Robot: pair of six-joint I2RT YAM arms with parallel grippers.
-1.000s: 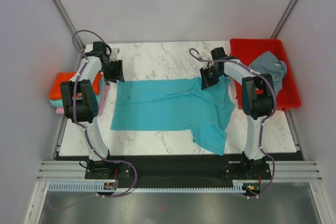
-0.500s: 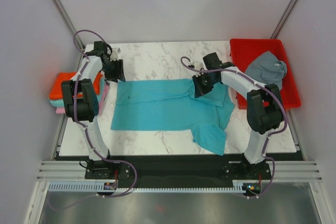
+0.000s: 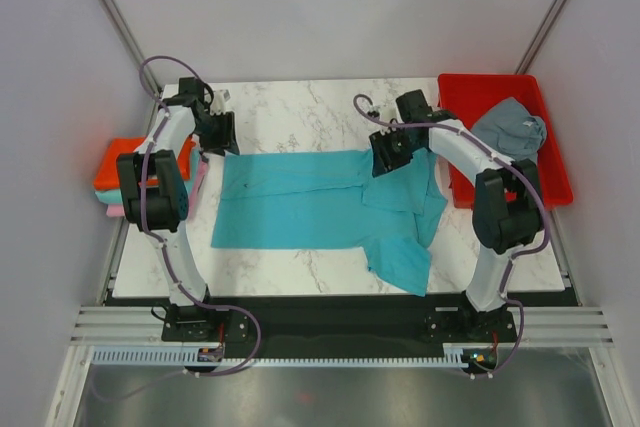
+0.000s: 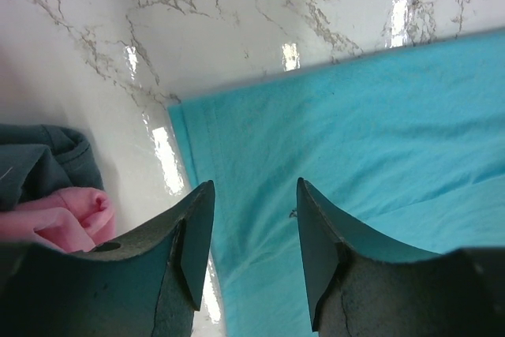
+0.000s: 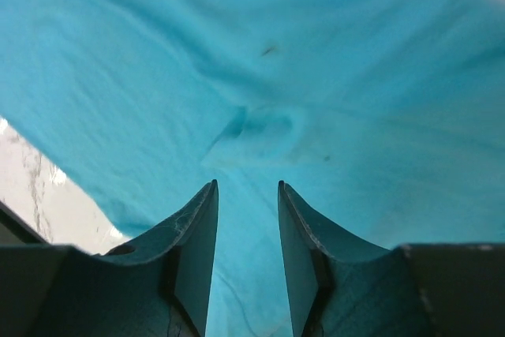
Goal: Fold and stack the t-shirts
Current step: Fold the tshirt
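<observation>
You have one red tray (image 3: pixel 462 97) at the far right of the tabletop (image 3: pixel 300 107), holding a crumpled grey shirt (image 3: pixel 512 130). At the left edge is a pile with an orange-red shirt (image 3: pixel 112 165) on top and teal cloth (image 4: pixel 43 155) and pink cloth (image 4: pixel 59 219) beneath. The turquoise shirt (image 3: pixel 310 207) lies spread on the tabletop between your arms, with your left claw (image 4: pixel 254 195) released over its far-left corner and your right claw (image 5: pixel 246 191) released over a small pucker near its far-right side.
</observation>
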